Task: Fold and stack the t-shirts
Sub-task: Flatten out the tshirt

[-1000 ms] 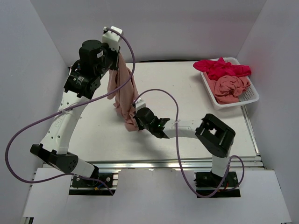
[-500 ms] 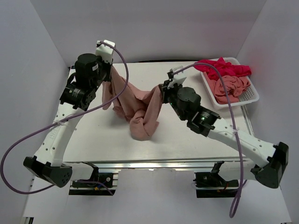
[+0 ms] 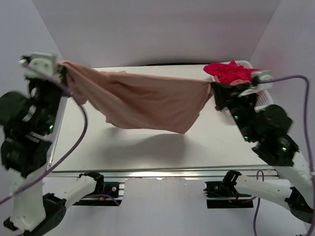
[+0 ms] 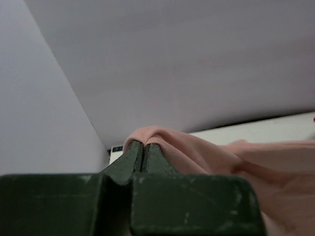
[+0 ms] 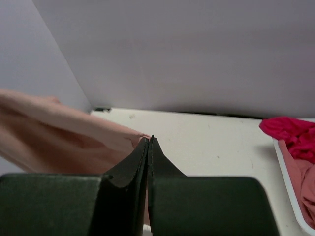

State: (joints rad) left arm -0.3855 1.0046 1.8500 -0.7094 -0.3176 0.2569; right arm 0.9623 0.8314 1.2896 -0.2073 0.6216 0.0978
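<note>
A salmon-pink t-shirt (image 3: 142,101) hangs stretched wide in the air above the table, held at both ends. My left gripper (image 3: 63,66) is shut on its left corner, high at the far left; the cloth wraps over the fingertips in the left wrist view (image 4: 187,152). My right gripper (image 3: 212,86) is shut on its right corner, beside the basket; the shirt (image 5: 64,137) trails to the left in the right wrist view. A magenta-red t-shirt (image 3: 229,72) and another salmon-pink one (image 3: 239,78) lie in the white mesh basket (image 3: 266,98).
The white table (image 3: 147,147) lies under the hanging shirt, with the shirt's shadow on it. The basket stands at the far right corner, partly behind my right arm. Grey walls close in the left, back and right sides.
Both arms have swung up and apart. The shirt, bunched and drooping between them before, is now pulled out wide and lifted off the table.
</note>
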